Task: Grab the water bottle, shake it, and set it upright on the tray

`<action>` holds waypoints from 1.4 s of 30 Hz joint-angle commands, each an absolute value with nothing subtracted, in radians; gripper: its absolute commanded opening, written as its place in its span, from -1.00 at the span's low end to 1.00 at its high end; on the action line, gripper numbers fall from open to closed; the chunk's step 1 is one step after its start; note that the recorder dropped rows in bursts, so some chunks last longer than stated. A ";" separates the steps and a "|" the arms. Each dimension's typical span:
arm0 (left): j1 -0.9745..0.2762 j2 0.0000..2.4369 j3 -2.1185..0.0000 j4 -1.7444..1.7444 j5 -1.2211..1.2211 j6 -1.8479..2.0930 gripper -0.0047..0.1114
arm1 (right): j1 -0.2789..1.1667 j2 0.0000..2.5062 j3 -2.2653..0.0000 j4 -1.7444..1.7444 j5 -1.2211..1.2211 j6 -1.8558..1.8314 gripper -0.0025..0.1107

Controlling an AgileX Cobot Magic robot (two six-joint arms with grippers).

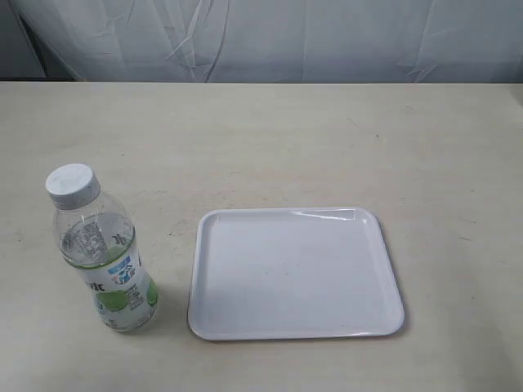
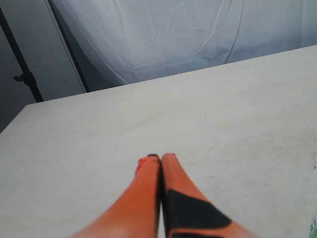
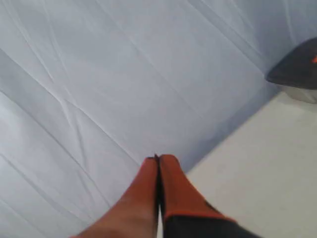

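The water bottle (image 1: 98, 249) stands upright on the table at the near left, clear plastic with a white cap and a green and blue label. To its right the white tray (image 1: 211, 314) lies flat with nothing on it. Neither gripper shows in the exterior view. My left gripper (image 2: 161, 157) is shut, its orange fingers pressed together above bare tabletop; a sliver of green label (image 2: 314, 228) peeks in at that view's edge. My right gripper (image 3: 158, 158) is also shut with nothing in it, aimed at the white backdrop past the table's edge.
A pale tabletop (image 1: 286, 139) stretches around bottle and tray. A creased white curtain (image 1: 270, 37) hangs behind the table. A dark stand (image 2: 22, 69) rises beyond the table's corner in the left wrist view. A dark rounded object (image 3: 297, 67) sits at the table's edge in the right wrist view.
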State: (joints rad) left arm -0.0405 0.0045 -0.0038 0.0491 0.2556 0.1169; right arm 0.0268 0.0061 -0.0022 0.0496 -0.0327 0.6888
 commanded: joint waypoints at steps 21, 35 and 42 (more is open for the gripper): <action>-0.041 0.000 0.000 0.047 0.247 0.113 -0.91 | 0.626 1.028 -0.634 -0.681 0.387 0.898 -0.97; -0.041 0.000 0.000 0.047 0.247 0.113 -0.91 | 1.098 1.432 -0.724 -0.523 -0.027 0.516 -0.97; -0.041 0.000 0.000 0.047 0.247 0.113 -0.91 | 1.162 1.469 -0.724 -0.521 -0.044 0.516 -0.97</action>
State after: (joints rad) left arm -0.0405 0.0045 -0.0038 0.0491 0.2556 0.1169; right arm 1.1480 1.4488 -0.7298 -0.5129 -0.0122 0.5251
